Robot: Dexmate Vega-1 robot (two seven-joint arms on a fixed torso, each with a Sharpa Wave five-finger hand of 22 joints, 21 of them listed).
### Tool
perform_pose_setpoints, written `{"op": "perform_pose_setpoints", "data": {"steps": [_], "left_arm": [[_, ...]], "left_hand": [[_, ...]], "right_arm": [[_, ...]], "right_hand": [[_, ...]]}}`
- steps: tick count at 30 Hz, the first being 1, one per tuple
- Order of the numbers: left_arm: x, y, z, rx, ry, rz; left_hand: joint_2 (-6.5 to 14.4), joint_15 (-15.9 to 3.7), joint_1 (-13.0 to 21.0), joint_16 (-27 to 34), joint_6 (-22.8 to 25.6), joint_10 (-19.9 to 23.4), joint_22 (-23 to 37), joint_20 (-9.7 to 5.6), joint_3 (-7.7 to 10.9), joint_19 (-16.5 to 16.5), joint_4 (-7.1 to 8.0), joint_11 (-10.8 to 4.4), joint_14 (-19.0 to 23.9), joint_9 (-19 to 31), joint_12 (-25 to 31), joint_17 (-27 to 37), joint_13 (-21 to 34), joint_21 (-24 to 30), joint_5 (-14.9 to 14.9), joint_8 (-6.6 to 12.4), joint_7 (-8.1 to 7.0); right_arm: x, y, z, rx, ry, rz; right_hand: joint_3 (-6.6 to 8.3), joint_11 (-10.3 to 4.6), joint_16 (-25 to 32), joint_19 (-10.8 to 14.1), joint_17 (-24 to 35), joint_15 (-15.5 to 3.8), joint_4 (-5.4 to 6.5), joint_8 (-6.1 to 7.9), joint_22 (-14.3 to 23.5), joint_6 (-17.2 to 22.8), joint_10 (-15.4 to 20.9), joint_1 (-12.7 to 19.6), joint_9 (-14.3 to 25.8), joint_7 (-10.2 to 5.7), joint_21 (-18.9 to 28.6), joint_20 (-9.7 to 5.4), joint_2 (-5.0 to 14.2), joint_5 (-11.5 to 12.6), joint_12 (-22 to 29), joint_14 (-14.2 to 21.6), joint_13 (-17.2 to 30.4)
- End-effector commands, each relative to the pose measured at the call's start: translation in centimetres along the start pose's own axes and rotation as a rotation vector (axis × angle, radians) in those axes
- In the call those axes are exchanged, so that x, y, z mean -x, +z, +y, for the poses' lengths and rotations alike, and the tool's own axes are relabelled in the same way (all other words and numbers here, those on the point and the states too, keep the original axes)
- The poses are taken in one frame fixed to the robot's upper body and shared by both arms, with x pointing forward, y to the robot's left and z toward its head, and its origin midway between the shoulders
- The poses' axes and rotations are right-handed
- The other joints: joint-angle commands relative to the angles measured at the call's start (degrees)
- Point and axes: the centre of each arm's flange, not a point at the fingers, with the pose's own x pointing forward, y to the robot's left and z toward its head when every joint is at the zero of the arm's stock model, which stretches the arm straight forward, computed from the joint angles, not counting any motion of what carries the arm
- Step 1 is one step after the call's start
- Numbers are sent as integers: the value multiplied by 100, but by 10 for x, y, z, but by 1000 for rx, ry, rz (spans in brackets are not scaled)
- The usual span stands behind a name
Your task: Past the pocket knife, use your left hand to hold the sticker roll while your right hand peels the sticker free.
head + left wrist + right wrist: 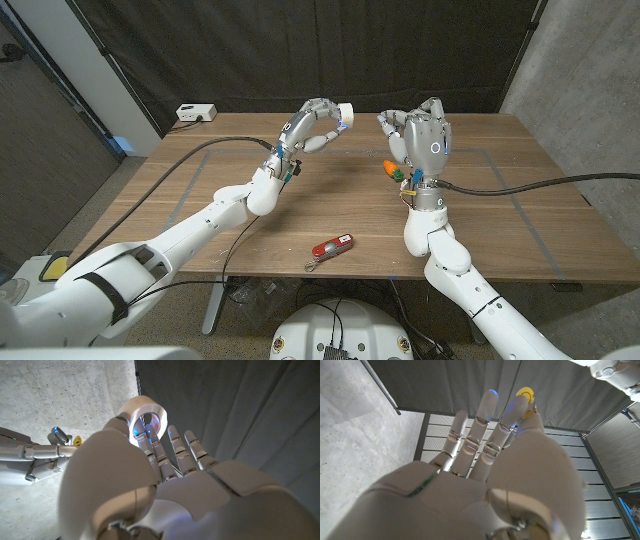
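Note:
My left hand (312, 125) is raised above the table's far middle and pinches a white sticker roll (344, 112) at its fingertips. In the left wrist view the sticker roll (144, 416) sits between the thumb and fingers, its open core facing the camera. My right hand (424, 140) stands upright just right of it, a short gap away. It pinches a small yellow sticker (525, 395) between thumb and a fingertip. The sticker (77, 439) is off the roll. A red pocket knife (331, 247) lies on the table (200, 210) near the front edge, below both hands.
Small orange (389, 166) and green (398, 176) items lie on the table just behind my right wrist. A white box (196, 113) sits at the back left corner. Black cables (200, 165) run across the left side and from the right edge. A dark curtain hangs behind the table.

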Motion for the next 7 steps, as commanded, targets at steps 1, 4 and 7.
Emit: {"op": "perform_pose_setpoints", "data": {"steps": [1,4,7], "left_arm": [[25,-6,13,-2,15,30],[32,-10,13,-1,0,52],[36,-14,14,-12,-7,65]], "left_hand": [[73,-936,63,-12,418,29,12,9,-29,-27,6,-12,4,173,41,32,14,29,-29,123,-195],[78,-919,65,-14,429,23,11,3,-31,-24,11,-14,-1,180,42,33,18,35,-32,130,-199],[80,-923,65,-14,422,21,11,7,-35,-30,15,-12,1,185,37,34,9,37,-35,129,-200]], "right_arm": [[7,9,-1,52,-52,34],[9,12,0,48,-49,43],[9,12,1,50,-54,50]], "right_hand": [[3,-21,-7,3,20,-341,27,24,19,11,-10,38,28,-33,-17,-693,39,-21,-10,68,9],[4,-25,-17,10,13,-341,29,22,19,10,-10,37,30,-36,-15,-693,41,-26,-13,62,9],[4,-23,-20,3,14,-341,31,20,18,7,-17,35,33,-45,-18,-694,40,-31,-15,64,15]]}}
